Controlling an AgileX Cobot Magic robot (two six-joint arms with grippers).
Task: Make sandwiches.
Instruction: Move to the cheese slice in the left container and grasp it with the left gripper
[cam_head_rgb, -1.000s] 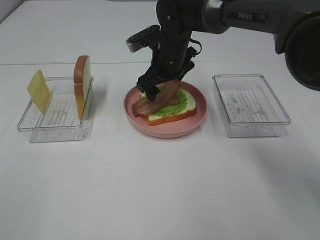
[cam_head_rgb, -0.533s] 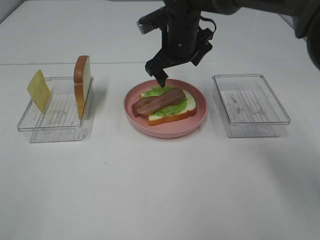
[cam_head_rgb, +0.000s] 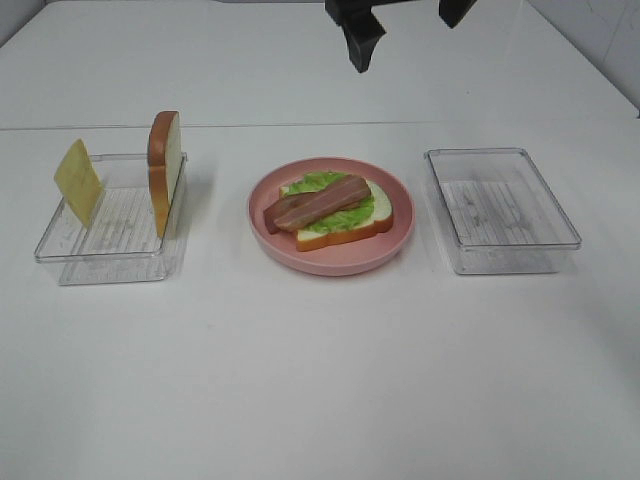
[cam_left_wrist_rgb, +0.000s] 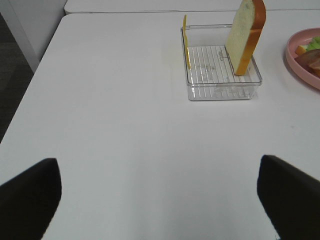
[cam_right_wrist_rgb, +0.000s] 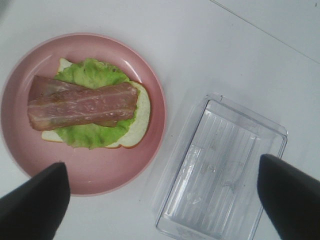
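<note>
sandwich (cam_head_rgb: 335, 212): I see it half-built, bread base, green lettuce (cam_head_rgb: 318, 182), bacon (cam_head_rgb: 320, 203) on top, on pink plate (cam_head_rgb: 330, 262) mid-frame | second bread slice (cam_head_rgb: 165, 170) upright, cheese (cam_head_rgb: 77, 182) leaning, both in left tray (cam_head_rgb: 110, 260) | right gripper (cam_head_rgb: 405, 25) top edge, jaws wide, empty | left gripper (cam_left_wrist_rgb: 157, 160) out of head view, also open, empty

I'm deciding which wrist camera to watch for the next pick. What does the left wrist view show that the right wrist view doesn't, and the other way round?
Only the left wrist view: the cheese slice and the upright bread slice, standing in their clear tray.
Only the right wrist view: the bacon over lettuce on the bottom bread, seen whole, and the other clear tray beside the plate.
Both: the pink plate, just its edge in the left wrist view, and the white table.
</note>
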